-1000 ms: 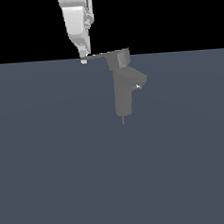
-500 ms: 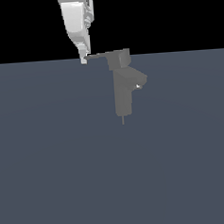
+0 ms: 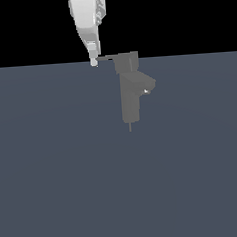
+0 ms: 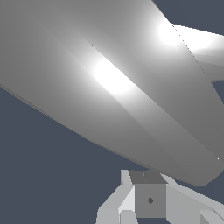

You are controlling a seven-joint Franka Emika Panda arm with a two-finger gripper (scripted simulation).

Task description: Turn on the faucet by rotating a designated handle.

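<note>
The faucet (image 3: 129, 97) is a matte grey upright column with a short angled spout stub on the exterior view's right. From its blocky cap, the handle (image 3: 106, 57) runs as a thin flat lever toward the exterior view's left. My white gripper (image 3: 93, 62) hangs down from above with its tip against the lever's free end. Its fingers look pressed together, shut on nothing. In the wrist view the handle (image 4: 113, 87) fills most of the picture as a broad grey bar. The gripper (image 4: 148, 205) shows just below it with no gap between the fingers.
The faucet stands on a flat dark blue-grey floor (image 3: 59, 174) that spreads across the whole lower part of the exterior view. Behind it is plain black background. No other objects show.
The gripper tip has shifted slightly toward the exterior view's right. The lever looks a little shorter from this angle, as if swung slightly. The faucet column has not moved.
</note>
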